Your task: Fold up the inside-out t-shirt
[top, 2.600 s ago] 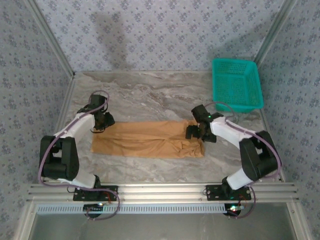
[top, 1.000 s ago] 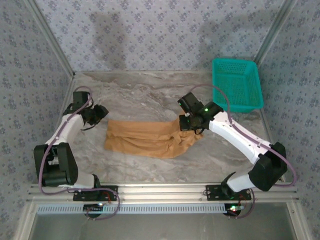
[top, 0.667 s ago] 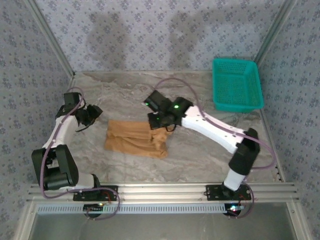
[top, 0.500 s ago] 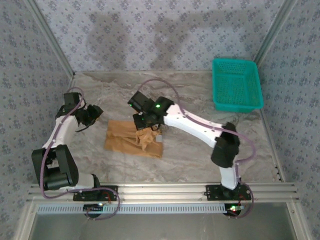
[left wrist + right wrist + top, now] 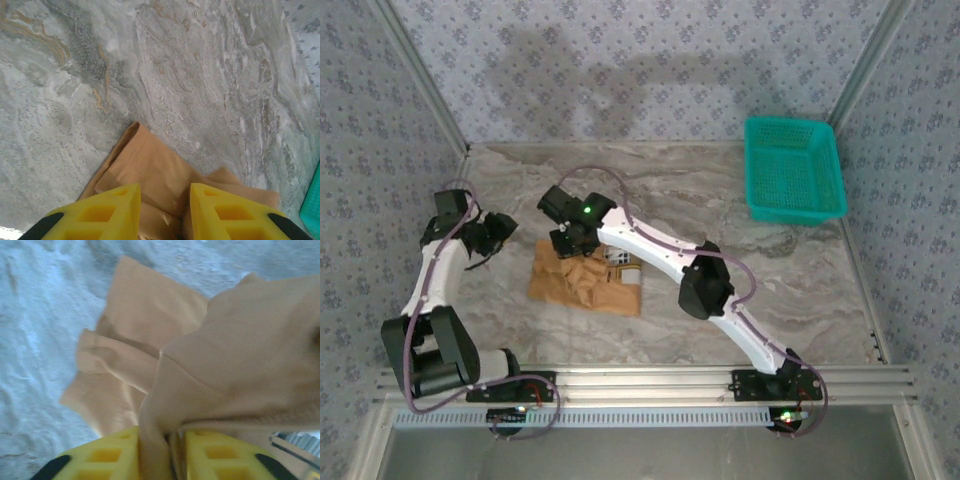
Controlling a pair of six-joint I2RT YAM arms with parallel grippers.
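On the table [image 5: 720, 200]: we find the t-shirt [image 5: 582, 287] lying left of centre as a compact, rumpled tan bundle. Its near edge is fairly straight and its far side is bunched.
T-shirt, detail: from the left wrist camera we see a folded corner pointing away over bare marble. From above, a pale patch [image 5: 620, 262] shows at the bundle's far right corner, too small to read.
Right arm: we note it stretched across the table toward the left, with its wrist over the far side of the bundle.
Right gripper [image 5: 161, 432]: a raised fold of the shirt stands between the yellow fingers and drapes away from them. We cannot tell whether they pinch it or merely flank it.
Left gripper [image 5: 165, 192]: the fingers are parted with nothing between them. It hangs near the bundle's left end, and we see cloth below and beyond the tips.
Basket [image 5: 796, 214]: teal, at the far right corner of the table, well apart from the shirt and from both grippers.
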